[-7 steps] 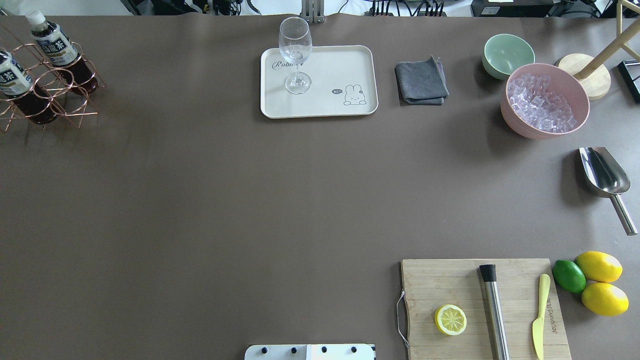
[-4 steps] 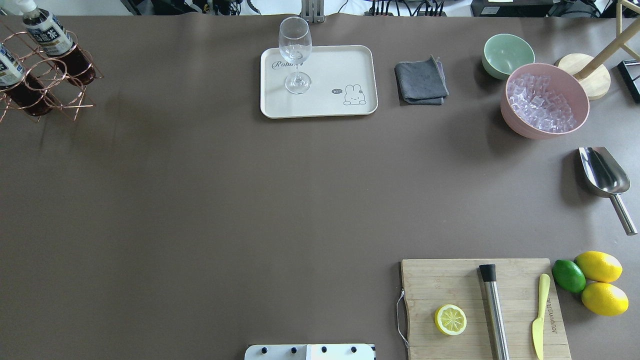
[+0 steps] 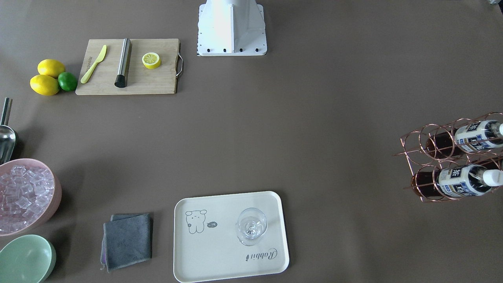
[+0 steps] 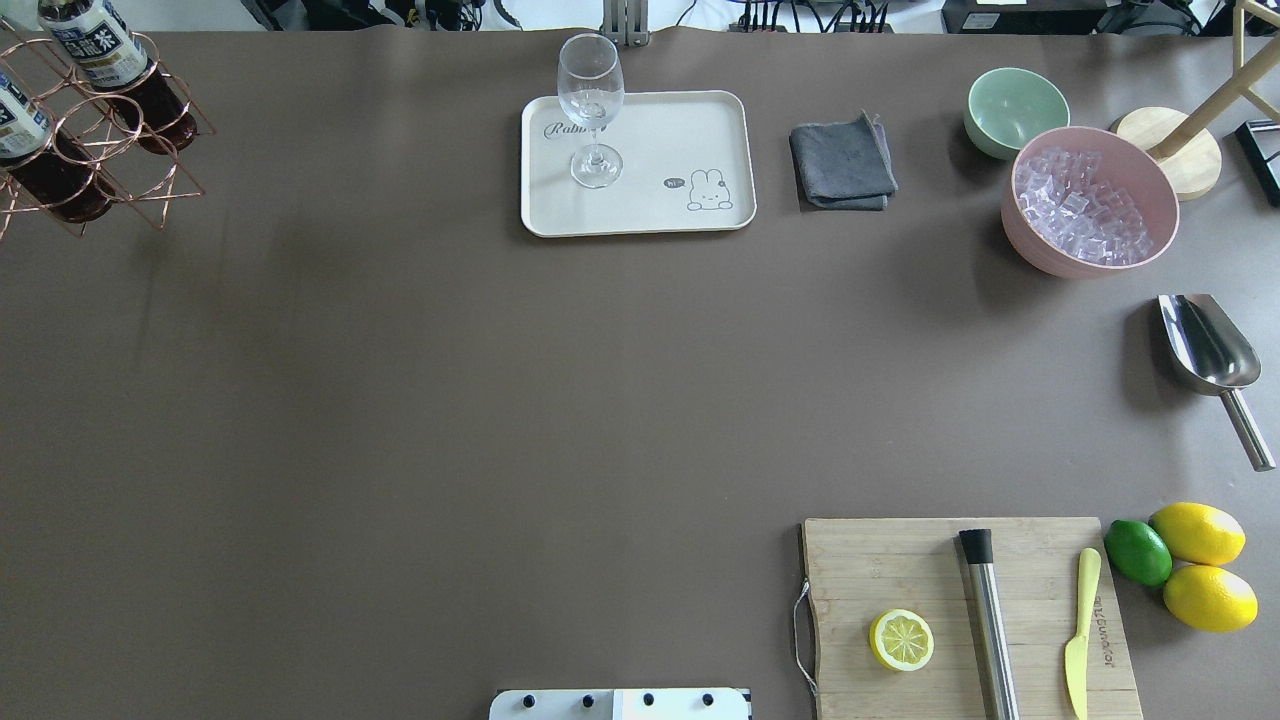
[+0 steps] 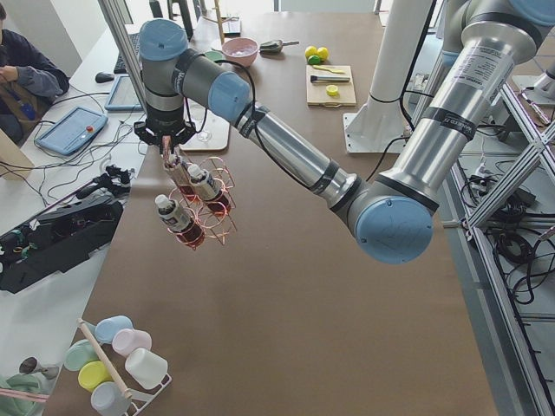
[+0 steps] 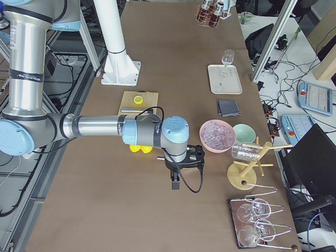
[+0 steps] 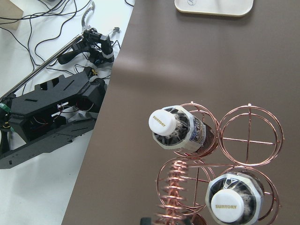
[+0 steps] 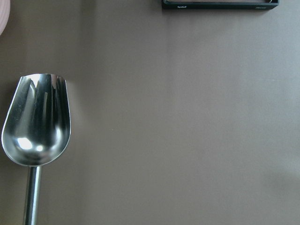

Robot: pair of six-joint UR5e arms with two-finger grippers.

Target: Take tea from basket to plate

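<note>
Nothing of the task is done as far as the views show: the plate (image 4: 690,130), at 12 o'clock on the counter seen from above, carries only one stemmed glass (image 4: 590,95), and no tea. The tea (image 3: 471,135) sits in the basket (image 7: 176,185), at about 10 o'clock by the counter's far left corner, tilted. There are three bottles, in separate rings, with another ring empty. The left gripper (image 5: 166,139) is at the top of the coiled handle, with its jaws closed on it. The right gripper (image 6: 176,181) hangs above one steel scoop (image 8: 37,122); its opening cannot be told. Lifting a bottle out and carrying it across remains to be done.
</note>
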